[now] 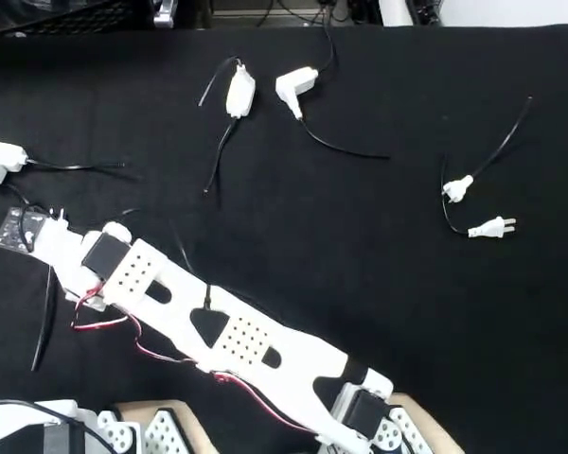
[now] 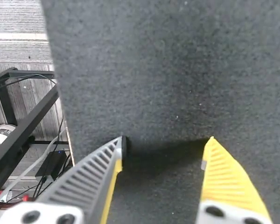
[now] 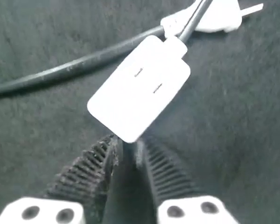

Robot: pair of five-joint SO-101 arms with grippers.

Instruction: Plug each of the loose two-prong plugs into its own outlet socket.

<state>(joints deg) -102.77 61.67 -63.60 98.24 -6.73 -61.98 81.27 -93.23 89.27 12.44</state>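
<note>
A white outlet socket with two slots lies on the black mat, its black cable trailing away. My right gripper is shut, its tips right at the socket's near corner. Behind the socket lies a white two-prong plug. From above, this socket sits at the far left, with my right gripper just in front of it. Two more sockets lie at the back middle. Two loose plugs lie at the right. My left gripper hangs open over bare mat.
The right arm stretches diagonally from the front right base across to the left. Loose black cables run over the mat. The table's side edge is close to my left gripper, with floor and a black frame beyond.
</note>
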